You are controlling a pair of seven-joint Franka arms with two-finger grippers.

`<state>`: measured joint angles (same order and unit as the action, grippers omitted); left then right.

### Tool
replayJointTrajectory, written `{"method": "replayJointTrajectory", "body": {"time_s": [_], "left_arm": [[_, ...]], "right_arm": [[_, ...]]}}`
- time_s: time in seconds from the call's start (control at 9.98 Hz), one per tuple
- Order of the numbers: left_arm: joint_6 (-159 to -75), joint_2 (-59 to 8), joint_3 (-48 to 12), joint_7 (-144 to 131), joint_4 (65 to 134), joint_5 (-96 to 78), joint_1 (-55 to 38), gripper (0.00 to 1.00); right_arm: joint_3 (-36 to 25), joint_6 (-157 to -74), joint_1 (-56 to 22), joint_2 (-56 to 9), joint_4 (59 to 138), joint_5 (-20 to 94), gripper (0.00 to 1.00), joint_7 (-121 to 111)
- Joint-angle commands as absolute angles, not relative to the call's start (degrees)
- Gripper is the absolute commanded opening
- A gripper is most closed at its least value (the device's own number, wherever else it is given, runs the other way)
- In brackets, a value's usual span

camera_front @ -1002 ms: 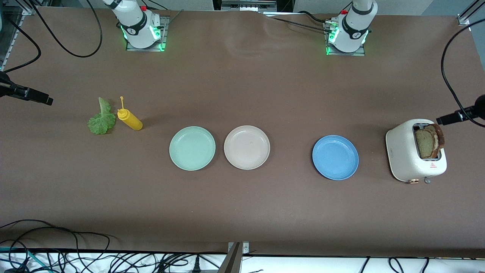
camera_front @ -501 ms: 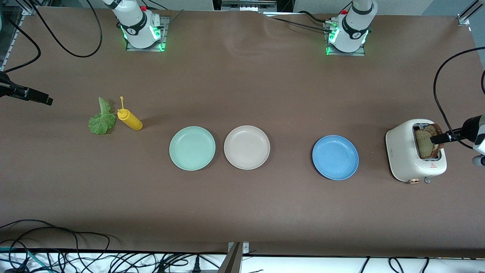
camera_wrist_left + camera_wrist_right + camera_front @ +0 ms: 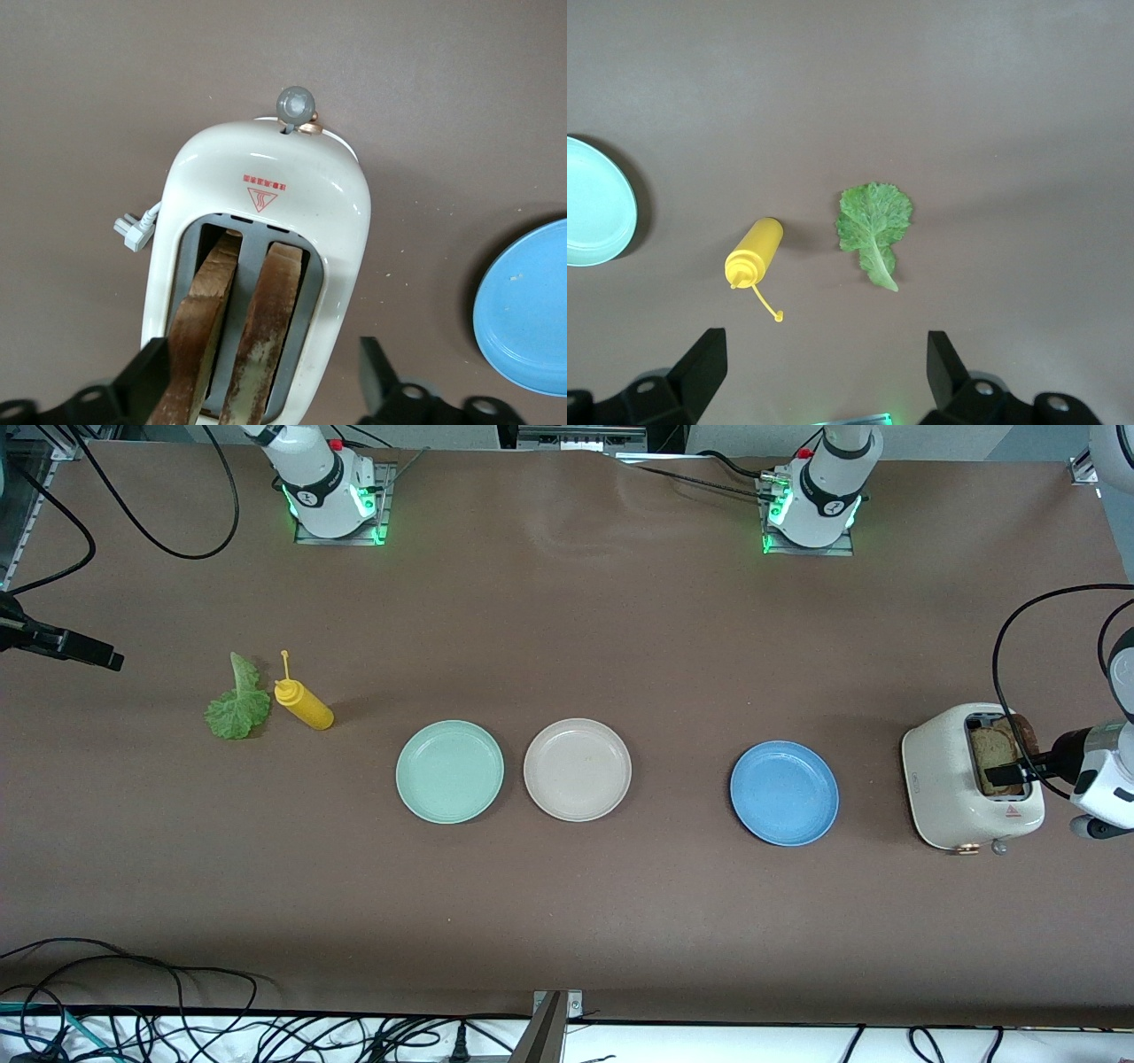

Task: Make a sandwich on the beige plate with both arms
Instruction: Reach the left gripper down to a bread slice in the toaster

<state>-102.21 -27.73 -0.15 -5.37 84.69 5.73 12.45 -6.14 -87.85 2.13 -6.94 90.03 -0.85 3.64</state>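
- brown bread slices (image 3: 235, 328) stand in the cream toaster (image 3: 961, 779) at the left arm's end of the table; over the last second my left gripper (image 3: 1005, 772) has swung in from the table edge and now hangs right over the slots.
- its fingers (image 3: 151, 376) straddle both slices, wide apart, gripping nothing yet, though they look to be starting to narrow.
- my right gripper (image 3: 824, 372) waits spread and empty above the lettuce leaf (image 3: 873, 226) and yellow bottle (image 3: 753, 255).
- beige plate (image 3: 577, 769) sits bare mid-table, between the mint plate (image 3: 449, 771) and blue plate (image 3: 784, 792); i judge pulling the first slice comes next.
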Motion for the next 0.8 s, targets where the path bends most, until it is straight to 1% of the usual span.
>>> {"method": "replayJointTrajectory", "body": {"time_s": [0.0, 0.1, 0.5, 0.7], "left_arm": [[-101.4, -28.3, -0.4, -4.7, 82.6, 7.4, 12.5, 0.18], [-101.1, -28.3, -0.4, -4.6, 82.8, 7.2, 12.6, 0.00], [-100.8, -28.4, -0.4, -4.7, 83.0, 7.4, 12.4, 0.00], [-98.8, -27.3, -0.5, -4.7, 82.6, 7.6, 12.3, 0.00]], "right_arm": [[-6.1, -87.2, 2.2, -6.1, 90.4, -1.1, 1.00, 3.9], [-6.1, -87.2, 2.2, -6.1, 90.4, -1.1, 1.00, 3.8], [-6.1, -87.3, 2.2, -6.1, 90.4, -1.1, 1.00, 3.6], [-6.2, -87.3, 2.2, -6.1, 90.4, -1.1, 1.00, 3.6]]}}
